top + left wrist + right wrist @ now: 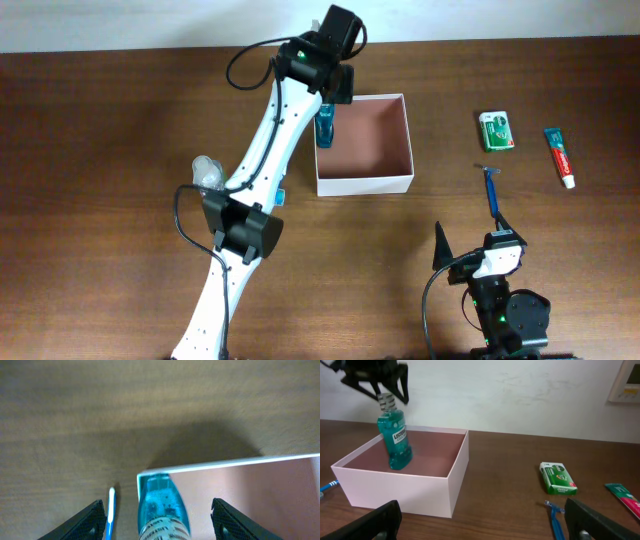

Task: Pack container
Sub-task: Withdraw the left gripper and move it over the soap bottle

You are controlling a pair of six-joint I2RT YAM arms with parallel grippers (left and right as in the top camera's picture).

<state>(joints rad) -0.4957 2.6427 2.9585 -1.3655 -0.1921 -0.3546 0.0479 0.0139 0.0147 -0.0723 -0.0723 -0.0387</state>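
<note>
Your wooden table point(100, 150) fills the overhead view. The left arm point(262, 150) runs across it from 6 o'clock up toward 12.

The container point(365, 185), a square box with white walls and a pinkish-brown inside, sits at about 1 o'clock from the table's centre. It stands open on the wood.

Your left gripper point(160, 517) hangs over the container's 10 o'clock corner. Its wrist view shows the two fingers point(92, 517) spread wide, one on either side of the bottle, with a clear gap on both sides. It grips nothing.

Your right gripper point(487, 522) is at 5 o'clock from the container, well apart from it. Its jaws stand as wide as they go and nothing is between them.

The teal Listerine mouthwash bottle point(395, 440) stands inside the container against the 9 o'clock wall, near the 10 o'clock corner. It is nearly upright, with the cap leaning slightly and sitting between the left fingers. The container's near wall leaves its base in view.

A green packet point(496, 131) lies flat on the table at 3 o'clock from the container. Just beyond it in the same direction is a toothpaste tube point(560, 157). A blue razor point(491, 190) lies at 4 o'clock from the container, between the packet and your right gripper.

A blue-and-white toothbrush point(111, 510) lies on the wood just outside the container's 9 o'clock wall.
</note>
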